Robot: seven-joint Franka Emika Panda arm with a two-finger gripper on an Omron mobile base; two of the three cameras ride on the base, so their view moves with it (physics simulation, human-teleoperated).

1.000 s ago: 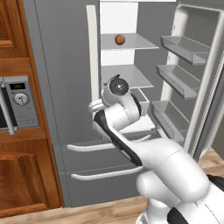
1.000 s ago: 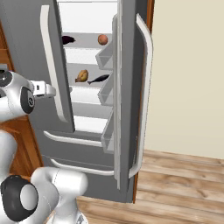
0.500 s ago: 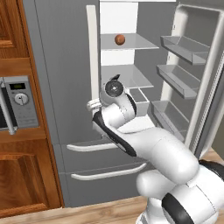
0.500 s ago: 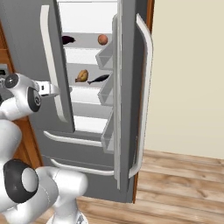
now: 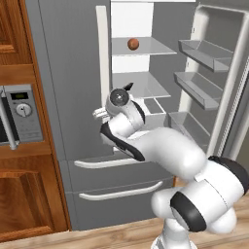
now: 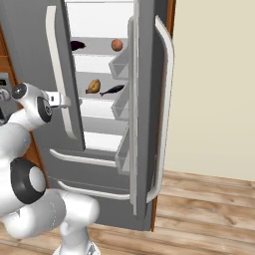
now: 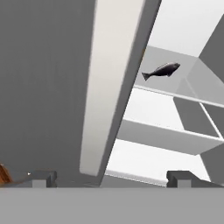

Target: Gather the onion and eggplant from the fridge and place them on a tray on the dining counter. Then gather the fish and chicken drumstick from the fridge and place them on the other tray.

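Fridge open, jaws spread wide with nothing held.
Left base view: onion (image 5: 133, 44) was seen on the upper shelf. Right base view: eggplant (image 6: 77, 46) lay left of the onion on that shelf; chicken drumstick (image 6: 93, 86) and fish (image 6: 112, 90) sat one shelf down, fish long axis roughly level. Hand view: fish (image 7: 161, 70) pointed head right, tail left; gripper (image 7: 111, 177) was empty beside the door handle (image 7: 111, 83).

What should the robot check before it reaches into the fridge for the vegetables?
1. Right fridge door swung open: ok.
2. Onion visible on the upper shelf: ok.
3. Eggplant visible beside it on that shelf: ok.
4. End effector open and holding nothing: ok.
5. Path clear: not ok, the left door is closed, its handle right ahead.
6. Tray ready: cannot tell.
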